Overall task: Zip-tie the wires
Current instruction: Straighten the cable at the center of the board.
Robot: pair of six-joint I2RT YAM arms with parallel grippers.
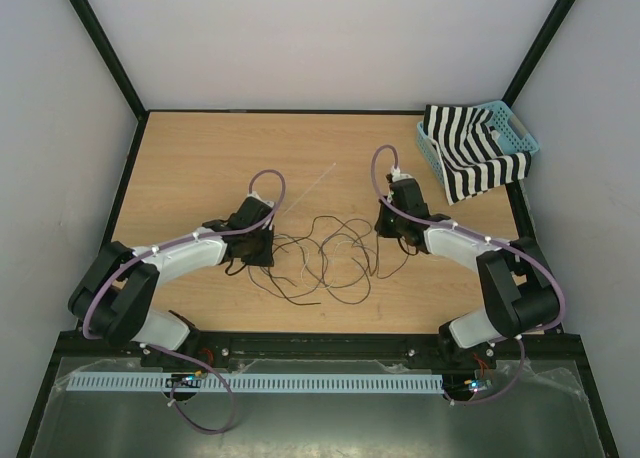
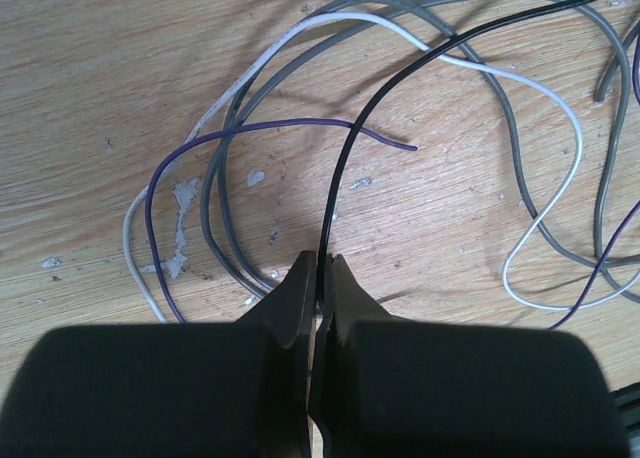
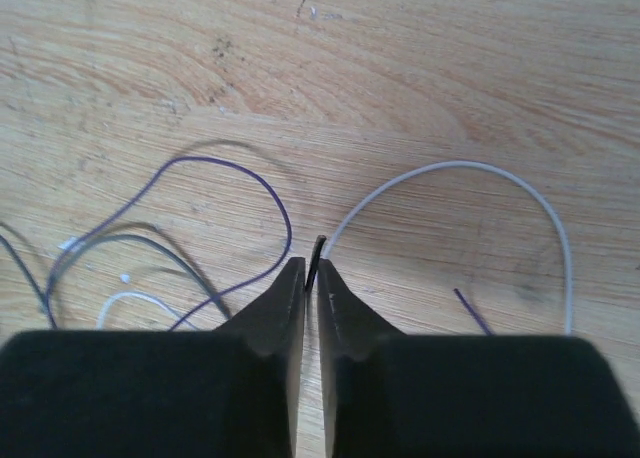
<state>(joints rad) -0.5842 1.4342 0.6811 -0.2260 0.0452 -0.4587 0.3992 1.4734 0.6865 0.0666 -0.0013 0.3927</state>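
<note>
The wires [image 1: 322,253] lie in loose loops on the wooden table between my two grippers. My left gripper [image 1: 264,254] is at the left side of the tangle. In the left wrist view it [image 2: 322,262] is shut on a black wire [image 2: 345,148], with grey [image 2: 212,178], white [image 2: 560,108] and purple [image 2: 250,128] strands lying just beyond. My right gripper [image 1: 382,240] is at the right side. Its jaws [image 3: 313,265] stand almost together, pinching the end of a black wire [image 3: 317,248]. The zip tie [image 1: 315,186] lies straight on the table behind the wires, untouched.
A blue basket [image 1: 521,130] with a black-and-white striped cloth [image 1: 470,156] stands at the back right corner. Black frame rails edge the table, and grey walls enclose it on the sides and back.
</note>
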